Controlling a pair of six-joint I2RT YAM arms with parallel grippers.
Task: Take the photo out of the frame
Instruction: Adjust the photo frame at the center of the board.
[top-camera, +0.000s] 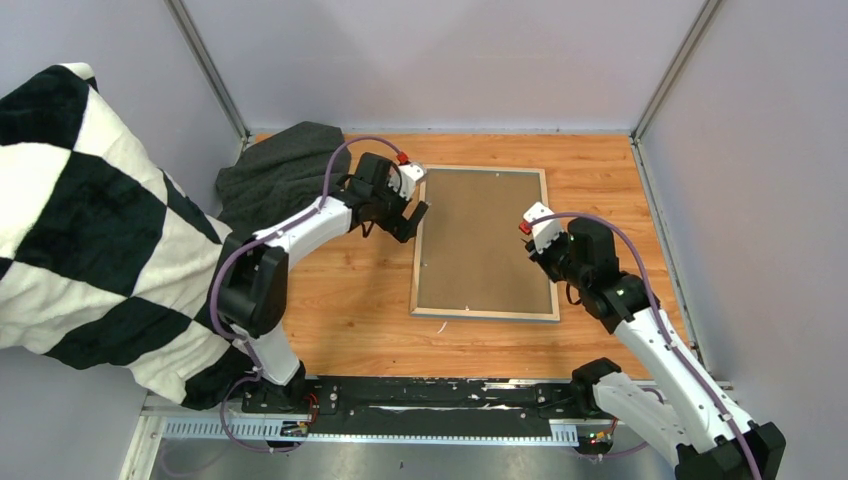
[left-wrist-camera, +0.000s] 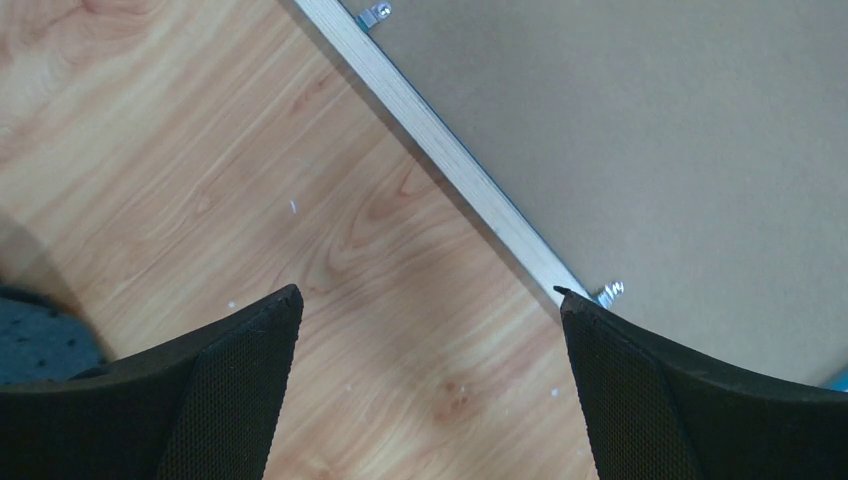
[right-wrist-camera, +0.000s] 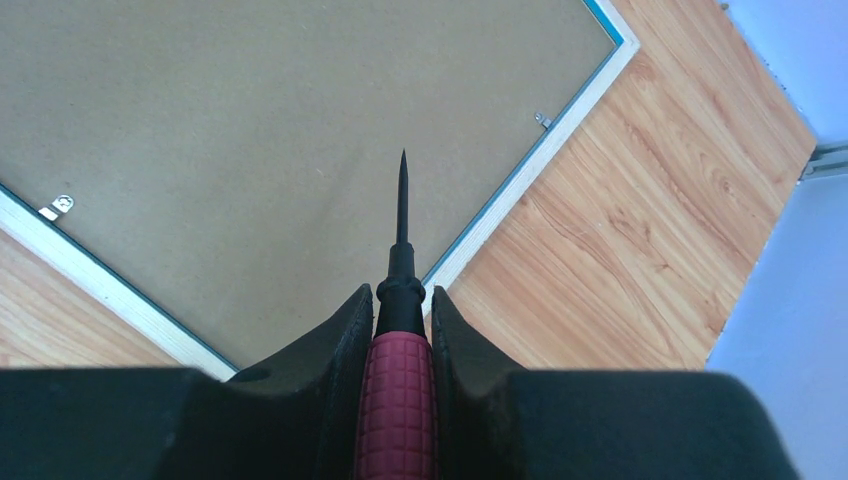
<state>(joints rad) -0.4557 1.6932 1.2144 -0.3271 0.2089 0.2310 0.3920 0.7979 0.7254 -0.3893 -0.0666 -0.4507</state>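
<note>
The frame (top-camera: 417, 262) lies face down on the wooden table, its pale wood edge (left-wrist-camera: 440, 150) around the brown backing board (top-camera: 485, 240). The photo is hidden beneath that board. Small metal clips (left-wrist-camera: 610, 292) (right-wrist-camera: 56, 207) sit along the inner edge. My left gripper (top-camera: 415, 215) hovers open over the frame's upper left side; in its wrist view the left gripper (left-wrist-camera: 428, 292) has only bare table between its fingers. Over the right side, my right gripper (top-camera: 538, 252) (right-wrist-camera: 400, 292) is shut on a maroon-handled pointed tool (right-wrist-camera: 398, 400), whose black tip points over the backing board (right-wrist-camera: 250, 130).
A dark grey cloth (top-camera: 280, 170) is bunched at the back left corner. A black-and-white checked fabric (top-camera: 90, 220) fills the left side in front of the wall. Grey walls close the table on three sides, and a black rail (top-camera: 400, 400) runs along the near edge.
</note>
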